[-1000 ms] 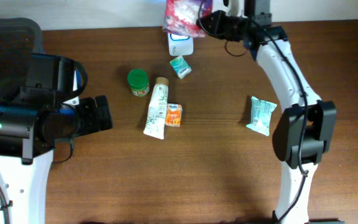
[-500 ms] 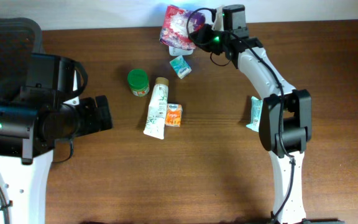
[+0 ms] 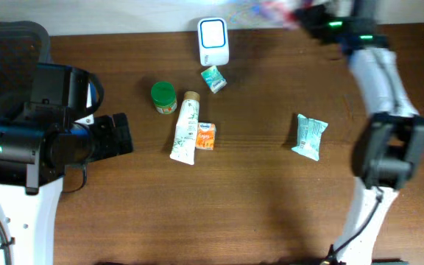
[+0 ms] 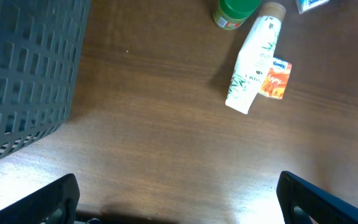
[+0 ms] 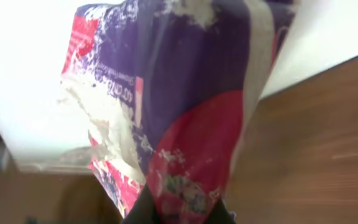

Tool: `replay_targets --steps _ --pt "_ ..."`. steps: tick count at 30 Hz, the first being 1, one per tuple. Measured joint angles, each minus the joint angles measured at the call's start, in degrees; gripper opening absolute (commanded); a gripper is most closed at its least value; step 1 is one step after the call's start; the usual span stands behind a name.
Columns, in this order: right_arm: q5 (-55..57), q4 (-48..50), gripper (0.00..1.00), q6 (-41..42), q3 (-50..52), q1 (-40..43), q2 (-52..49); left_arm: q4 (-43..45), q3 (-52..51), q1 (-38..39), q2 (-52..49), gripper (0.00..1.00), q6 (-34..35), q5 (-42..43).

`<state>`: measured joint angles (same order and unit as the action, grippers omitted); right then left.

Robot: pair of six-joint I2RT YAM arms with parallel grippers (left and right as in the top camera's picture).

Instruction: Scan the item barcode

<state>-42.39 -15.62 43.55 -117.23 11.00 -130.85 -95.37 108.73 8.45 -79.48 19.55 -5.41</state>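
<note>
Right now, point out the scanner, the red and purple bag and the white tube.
scanner [image 3: 213, 34]: overhead view, centre of its white face.
red and purple bag [image 5: 185, 87]: right wrist view, middle of the purple panel.
white tube [image 4: 253, 62]: left wrist view, middle of its body.

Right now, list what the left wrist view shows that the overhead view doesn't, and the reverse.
Left wrist only: the grid pattern of the dark basket wall. Overhead only: the white scanner, the teal pouch, and the right gripper holding a blurred bag. Both: the green-capped jar, white tube and orange packet, plus the open left gripper.
</note>
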Motion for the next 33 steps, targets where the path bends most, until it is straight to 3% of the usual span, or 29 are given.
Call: replay_targets --steps 5,8,11,13,16,17,19,22,27,33 --pt "0.7 -23.6 0.04 0.7 -1.0 19.9 0.9 -0.1 0.0 0.0 0.0 0.99 0.0 0.0" --pt "6.7 -31.0 0.04 -1.9 -1.0 28.3 0.9 0.0 0.0 0.0 0.0 0.99 0.0 0.0" --pt "12.6 -32.4 0.08 -6.3 -1.0 35.5 0.9 0.0 0.0 0.0 0.0 0.99 0.0 0.0" --pt "15.3 -32.4 0.28 -9.6 -1.0 38.9 0.9 0.0 0.0 0.0 0.0 0.99 0.0 0.0" --pt "17.0 -32.2 0.81 -12.4 -1.0 40.4 0.9 0.0 0.0 0.0 0.0 0.99 0.0 0.0" --pt "17.1 -32.3 0.92 -13.2 -1.0 40.4 0.9 0.0 0.0 0.0 0.0 0.99 0.0 0.0" --pt "16.7 -33.6 0.99 -15.0 -1.0 39.8 0.9 0.0 0.0 0.0 0.0 0.99 0.0 0.0" --pt "14.3 -35.1 0.99 -18.3 -1.0 37.9 0.9 0.0 0.0 0.0 0.0 0.99 0.0 0.0" --pt "-2.8 -35.4 0.99 -21.4 -1.0 32.0 0.9 0.0 0.0 0.0 0.0 0.99 0.0 0.0" --pt "-12.4 -41.0 0.99 -31.9 -1.0 18.9 0.9 0.0 0.0 0.0 0.0 0.99 0.0 0.0"
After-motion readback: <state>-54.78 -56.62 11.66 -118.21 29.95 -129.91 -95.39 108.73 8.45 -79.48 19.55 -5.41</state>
